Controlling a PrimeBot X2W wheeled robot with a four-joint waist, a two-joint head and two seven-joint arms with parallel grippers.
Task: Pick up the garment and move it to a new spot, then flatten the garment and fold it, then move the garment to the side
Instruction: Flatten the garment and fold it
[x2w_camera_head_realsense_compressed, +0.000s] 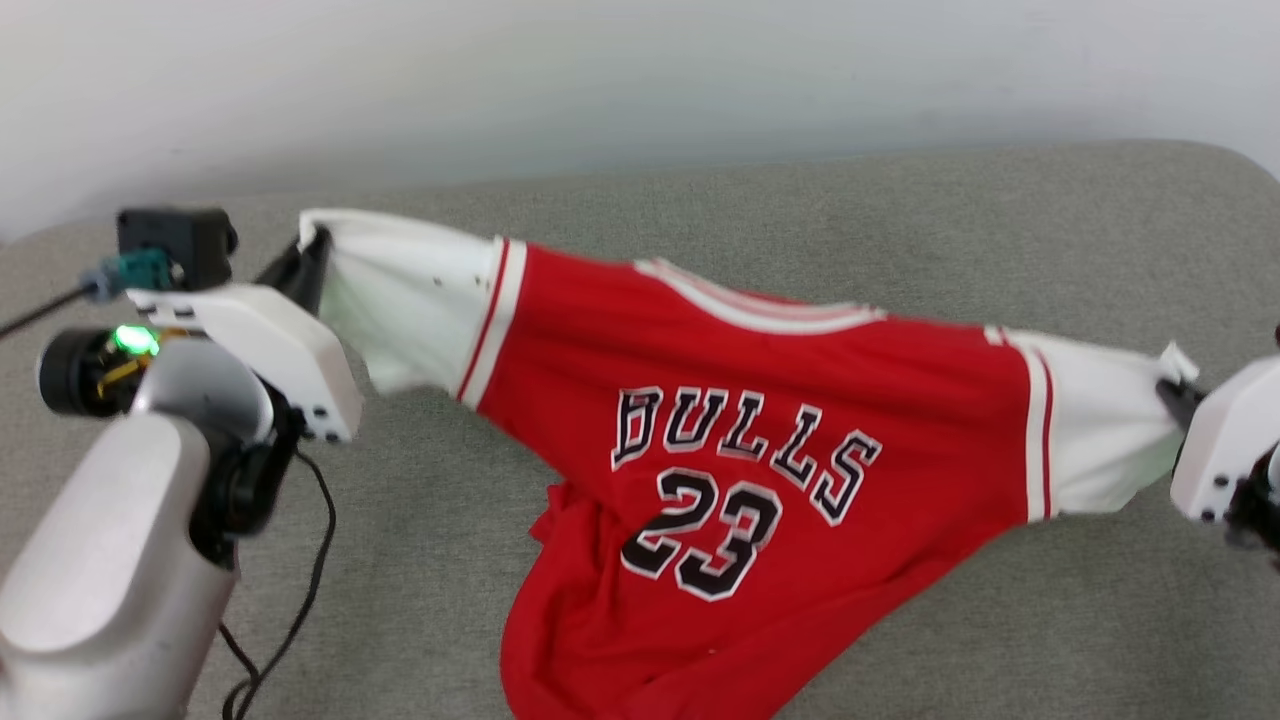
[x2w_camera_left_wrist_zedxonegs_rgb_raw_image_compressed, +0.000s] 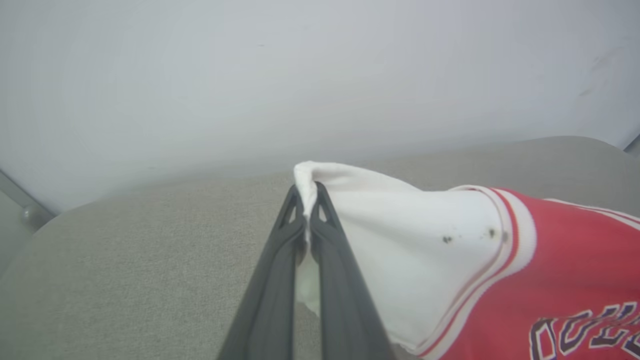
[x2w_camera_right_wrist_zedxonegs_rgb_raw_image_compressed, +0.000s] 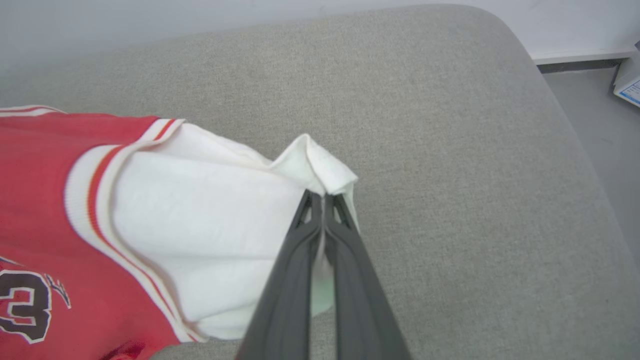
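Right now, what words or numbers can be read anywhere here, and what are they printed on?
"BULLS": black, white-outlined letters across the chest of the red garment.
"23": same style, just below that word on the garment.
"3": that same number, partly cut off at the edge of the right wrist view.
White-and-blue item on the floor in the right wrist view: any print is too small to read.

We see bare grey padding (x2w_camera_head_realsense_compressed: 1000, 220) open beyond the stretched garment (x2w_camera_head_realsense_compressed: 760, 400); a black cable (x2w_camera_head_realsense_compressed: 330, 525) trails across our lower left.
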